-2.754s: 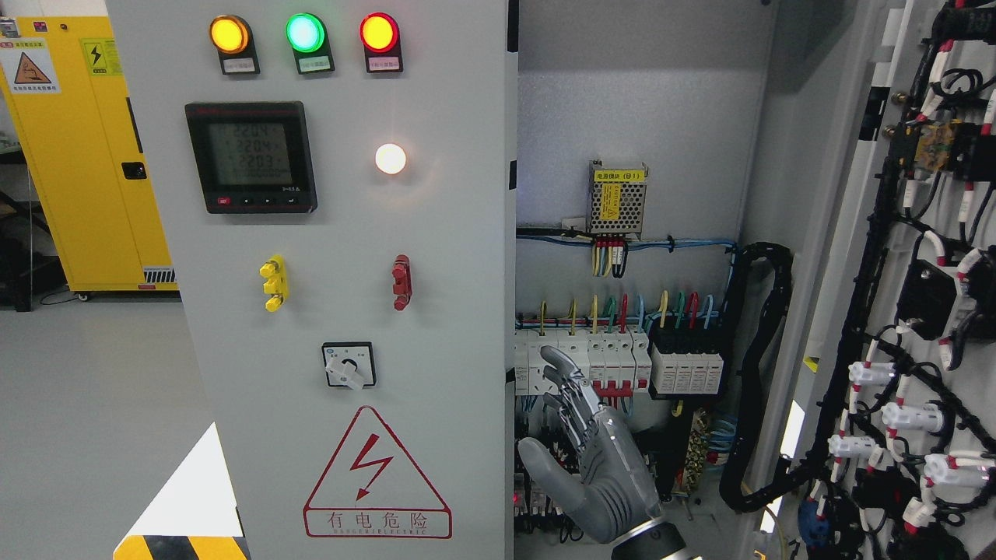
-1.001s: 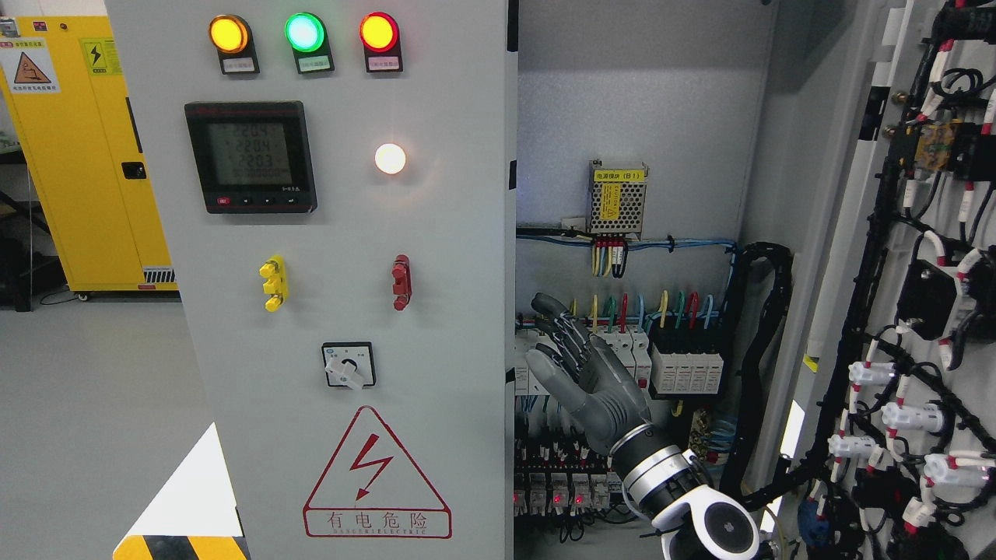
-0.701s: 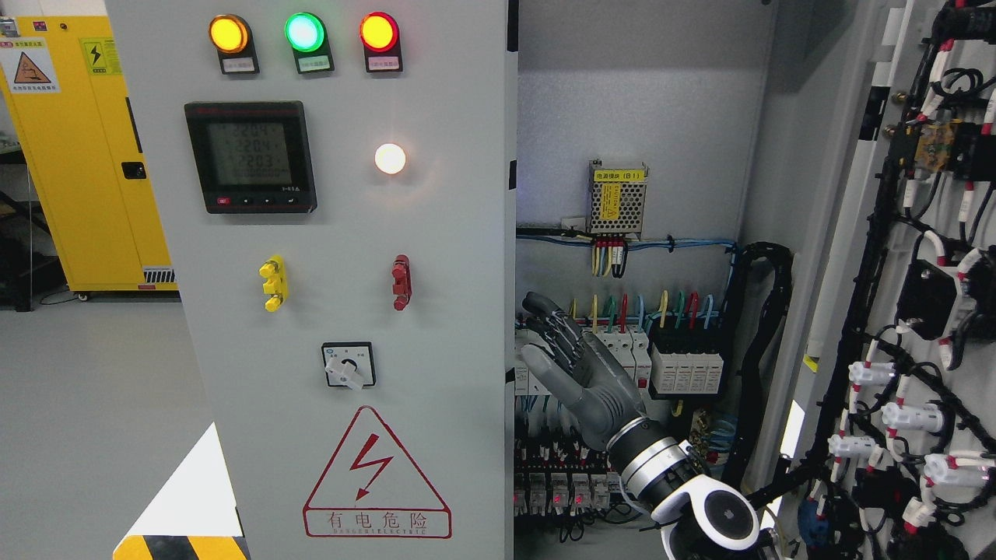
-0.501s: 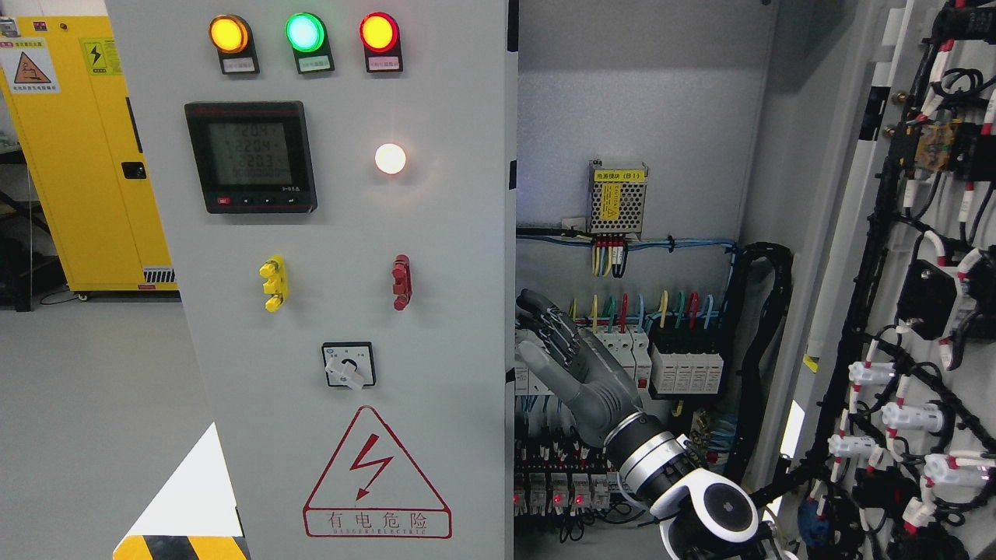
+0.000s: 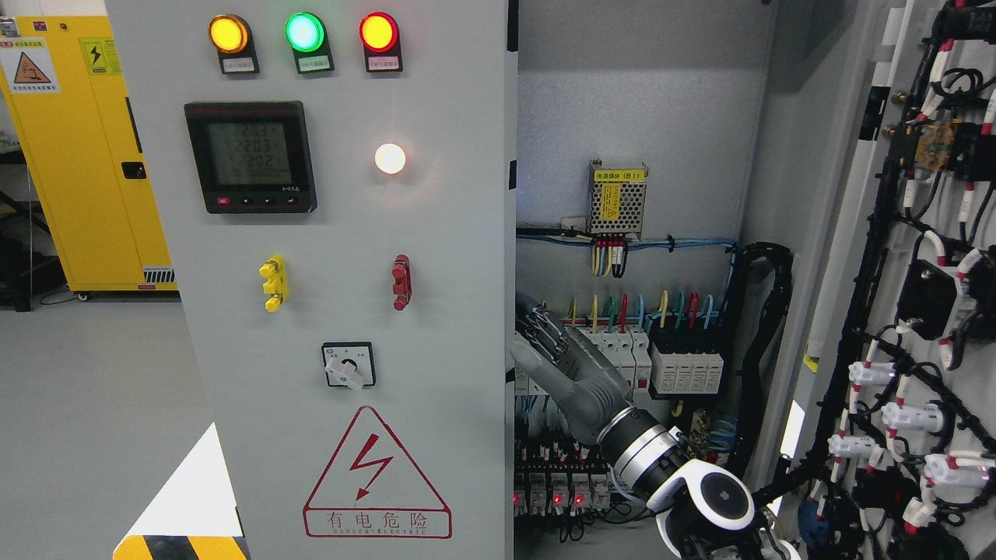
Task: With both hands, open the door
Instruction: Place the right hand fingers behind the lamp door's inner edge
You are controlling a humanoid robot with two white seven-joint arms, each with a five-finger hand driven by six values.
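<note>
The grey left door (image 5: 342,233) of the electrical cabinet fills the left half of the head view. It carries three lamps, a meter, a rotary switch and a red shock warning triangle. My right hand (image 5: 545,346) comes up from the lower right and lies against this door's right edge (image 5: 510,311). Its fingers are stretched out flat and hold nothing, and the tips reach the edge. The right door (image 5: 918,311) stands swung open at the far right, its wired inner face showing. My left arm is out of view.
Inside the cabinet are a row of breakers (image 5: 661,365) with coloured wires, a small power supply (image 5: 617,198) and a thick black cable conduit (image 5: 766,350). A yellow safety cabinet (image 5: 85,155) stands on the grey floor at the far left.
My right hand has risen from low in the cabinet opening and slid left, from in front of the breakers to the left door's edge. Neither door has moved.
</note>
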